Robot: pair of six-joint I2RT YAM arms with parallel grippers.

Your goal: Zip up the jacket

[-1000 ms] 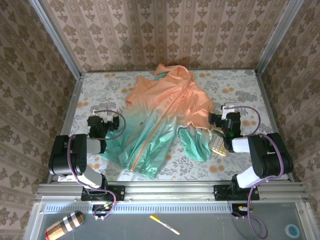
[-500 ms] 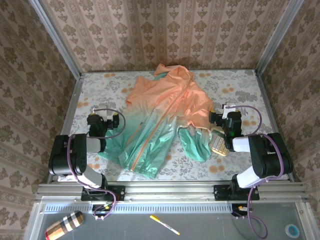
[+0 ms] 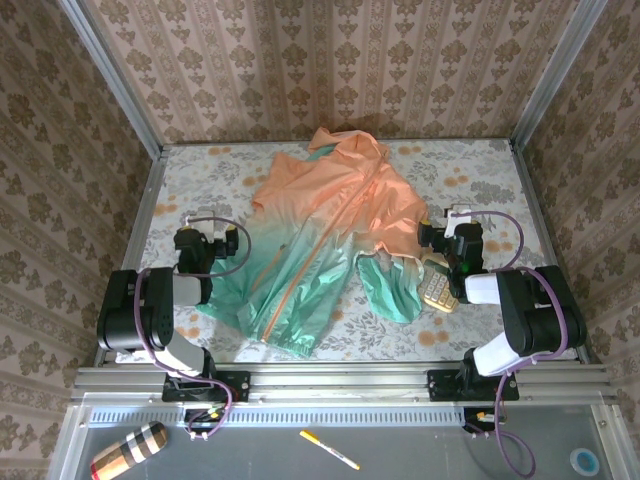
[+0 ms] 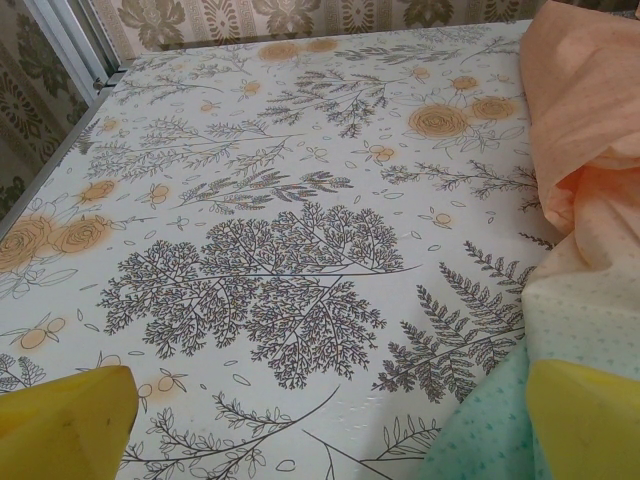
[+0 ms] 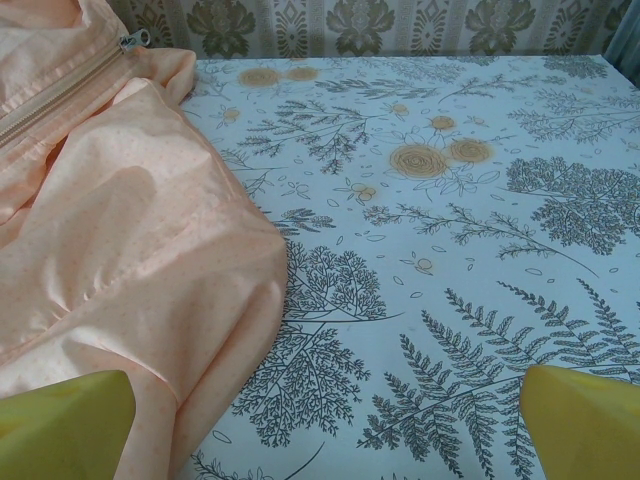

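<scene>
The jacket (image 3: 320, 240) lies spread between our left gripper (image 3: 200, 240) and right gripper (image 3: 455, 238), both wide open and empty, its zipper (image 3: 318, 255) slanting from far collar to near hem, the hem end closer to our left.

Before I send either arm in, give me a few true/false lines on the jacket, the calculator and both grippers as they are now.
1. The left gripper and the right gripper are both open and empty. True.
2. The jacket lies on the table between the two grippers. True.
3. The calculator sits next to the left gripper. False: it lies near the right gripper, beside the jacket's teal sleeve.
4. The right gripper is clamped on the zipper pull. False: the pull lies apart from its fingers, untouched.
</scene>
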